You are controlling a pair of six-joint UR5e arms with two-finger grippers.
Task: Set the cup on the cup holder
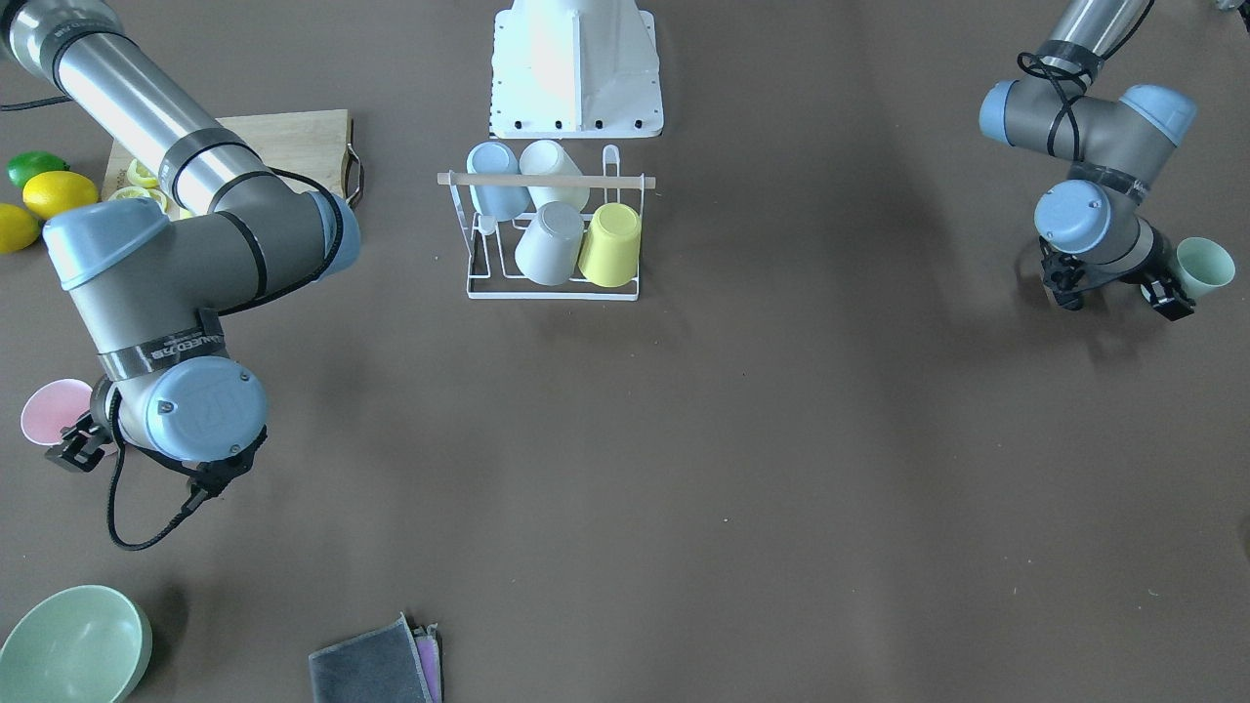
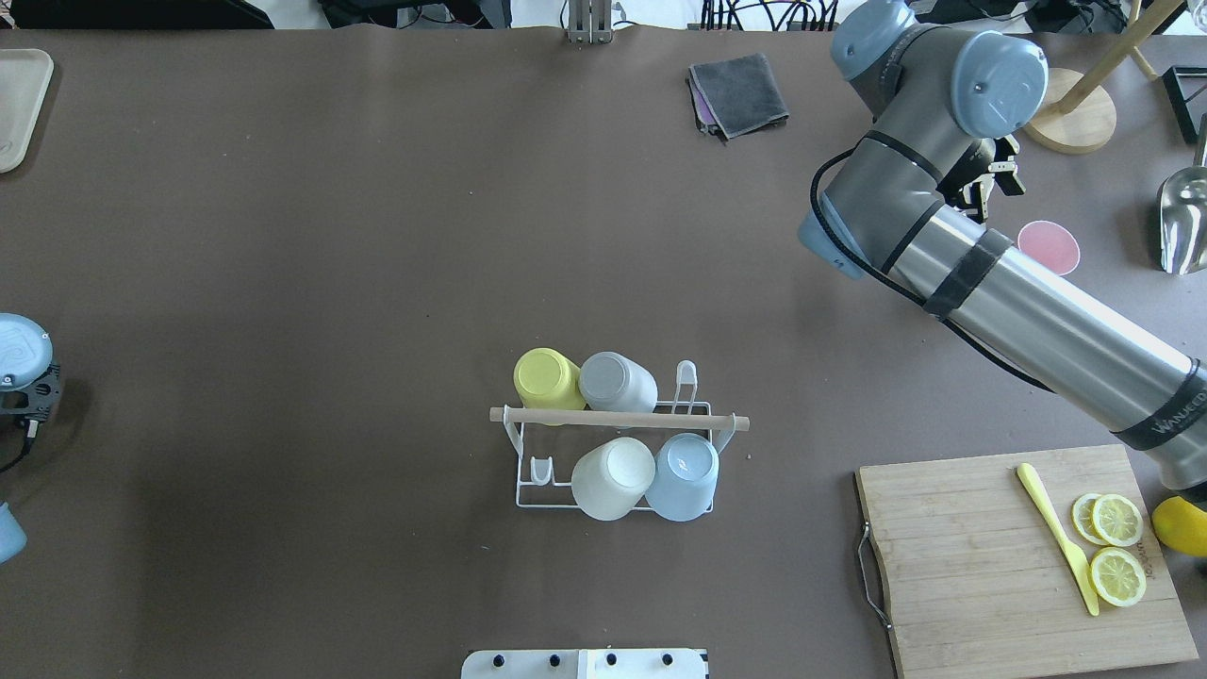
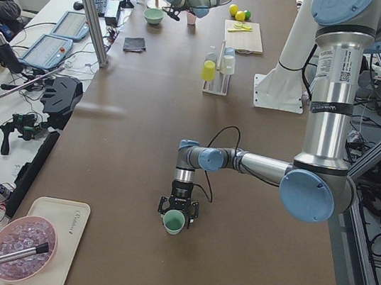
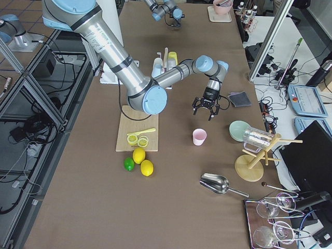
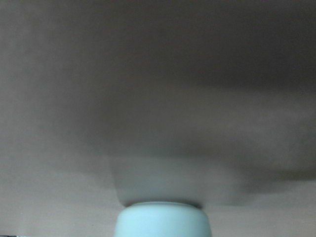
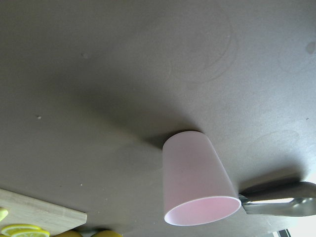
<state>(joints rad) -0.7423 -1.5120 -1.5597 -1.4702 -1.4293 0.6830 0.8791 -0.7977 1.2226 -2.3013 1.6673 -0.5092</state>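
The cup holder (image 1: 547,182), a white wire rack with a wooden rod, stands mid-table and carries several upturned cups: yellow (image 1: 611,244), grey (image 1: 547,242), white (image 1: 553,168) and blue (image 1: 496,180). It also shows in the overhead view (image 2: 618,420). My left gripper (image 1: 1172,293) is open at a pale green cup (image 1: 1203,268), standing upright on the table, far from the rack. My right gripper (image 1: 73,447) is open and empty, hovering beside a pink cup (image 1: 49,410) that stands upright on the table (image 6: 197,177).
A wooden cutting board (image 2: 971,566) holds lemon slices and a yellow knife. Lemons (image 1: 59,193), a green bowl (image 1: 73,644), a folded grey cloth (image 1: 376,669), a metal scoop (image 2: 1183,222) and a wooden stand (image 2: 1075,113) lie around the right arm.
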